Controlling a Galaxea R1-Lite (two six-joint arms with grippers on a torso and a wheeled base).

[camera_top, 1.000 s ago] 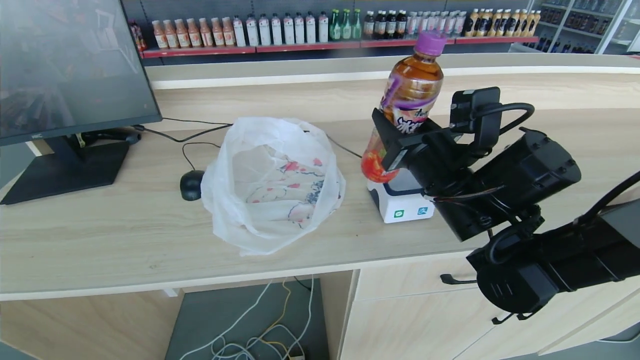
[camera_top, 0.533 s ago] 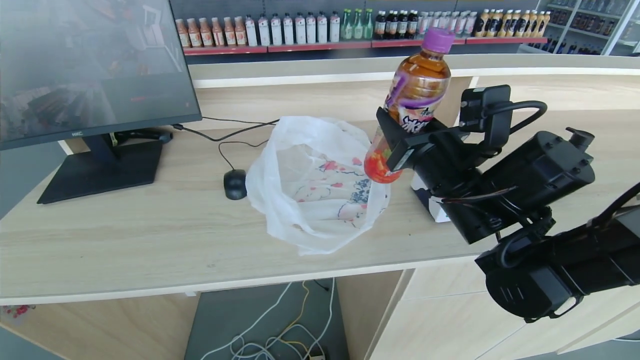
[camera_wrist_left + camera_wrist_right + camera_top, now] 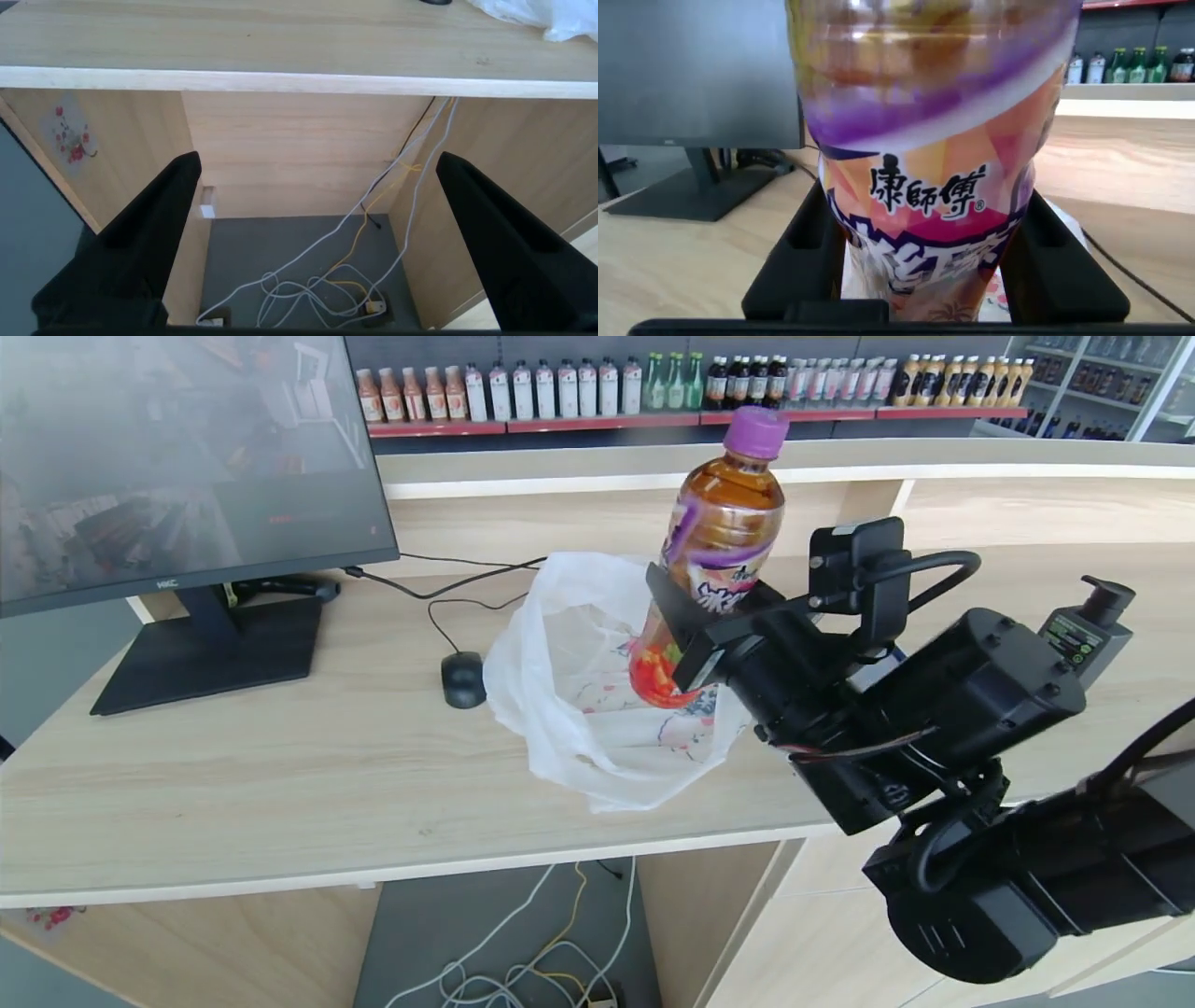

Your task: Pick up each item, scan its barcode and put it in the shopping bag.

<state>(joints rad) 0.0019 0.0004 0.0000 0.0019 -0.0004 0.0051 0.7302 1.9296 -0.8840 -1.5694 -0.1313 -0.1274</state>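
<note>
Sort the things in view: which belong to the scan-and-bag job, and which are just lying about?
Job: bottle, held upright in the right gripper; shopping bag, open on the counter.
Lying about: monitor; mouse; cables under the counter; shelf bottles behind.

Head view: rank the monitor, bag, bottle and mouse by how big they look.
1. monitor
2. bag
3. bottle, held up nearer the camera, so it may look oversized beside the bag
4. mouse
</note>
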